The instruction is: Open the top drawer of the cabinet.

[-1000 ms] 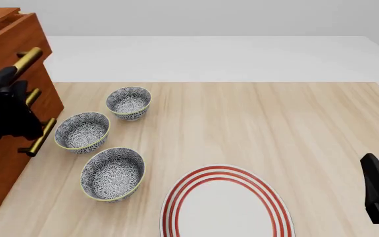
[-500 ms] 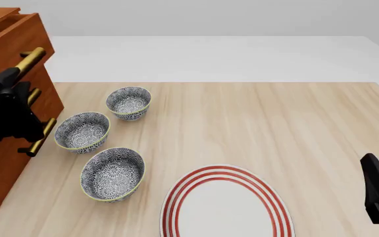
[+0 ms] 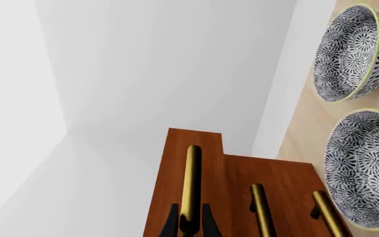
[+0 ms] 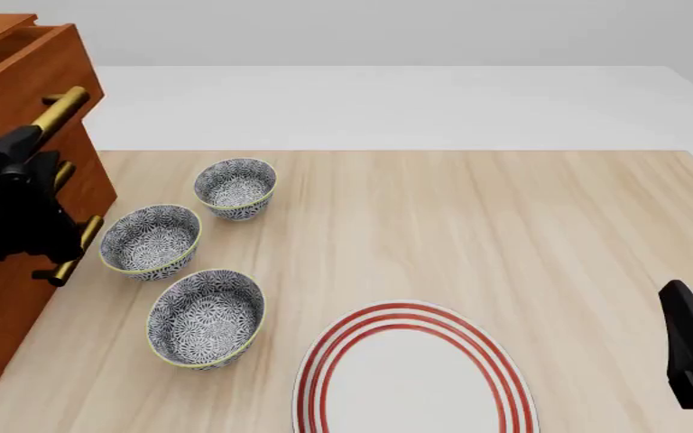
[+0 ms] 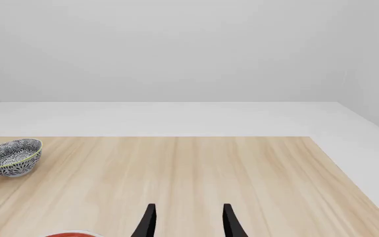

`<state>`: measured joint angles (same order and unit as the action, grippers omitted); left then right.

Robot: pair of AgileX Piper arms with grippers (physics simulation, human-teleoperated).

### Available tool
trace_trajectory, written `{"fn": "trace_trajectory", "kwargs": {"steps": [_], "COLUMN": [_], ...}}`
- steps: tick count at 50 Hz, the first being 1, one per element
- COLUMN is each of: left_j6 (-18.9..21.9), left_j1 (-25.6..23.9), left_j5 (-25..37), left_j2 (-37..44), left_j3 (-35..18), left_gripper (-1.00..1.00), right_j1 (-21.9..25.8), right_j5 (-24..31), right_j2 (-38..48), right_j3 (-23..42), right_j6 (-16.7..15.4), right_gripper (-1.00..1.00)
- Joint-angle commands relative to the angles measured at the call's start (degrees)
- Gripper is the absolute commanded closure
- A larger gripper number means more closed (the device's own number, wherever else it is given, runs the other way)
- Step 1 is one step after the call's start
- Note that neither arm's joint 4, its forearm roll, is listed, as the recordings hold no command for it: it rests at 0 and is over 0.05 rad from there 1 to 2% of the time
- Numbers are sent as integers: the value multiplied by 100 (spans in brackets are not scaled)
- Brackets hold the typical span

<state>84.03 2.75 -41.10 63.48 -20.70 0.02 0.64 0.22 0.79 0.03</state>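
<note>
Pale wood worktop under plain white walls sets the scene, with the cabinet standing at its far-left edge in the front view. On that side the left gripper has its two dark fingers closed narrowly around the brass bar handle of the top drawer, one finger on each side of the bar as the left wrist view shows it. From the front the drawer's face sits slightly forward of the cabinet body, so I judge the pull to be under way with the drawer only a little open. The two lower handles lie just beside the gripped one and are untouched. Three patterned bowls stand near the cabinet's front, and a red-ringed plate lies further toward the near edge. The right gripper hovers above the worktop by the plate, fingers apart and holding nothing. Next, the left arm likely needs a straight draw away from the cabinet face, keeping the grip firm and staying clear of the nearest bowl.
</note>
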Motion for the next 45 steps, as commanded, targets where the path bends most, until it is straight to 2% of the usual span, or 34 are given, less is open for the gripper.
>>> {"fn": "trace_trajectory", "kwargs": {"steps": [1,45], "left_j6": [58,90], "left_j1": [7,-61], "left_j5": [11,36], "left_j2": [-269,-307], "left_j3": [196,186], "left_gripper": [100,100], "right_j1": [1,-1], "right_j5": [0,0], "right_j2": [0,0], "right_j3": [0,0], "right_j6": [-1,0], "right_gripper": [-100,-100]}}
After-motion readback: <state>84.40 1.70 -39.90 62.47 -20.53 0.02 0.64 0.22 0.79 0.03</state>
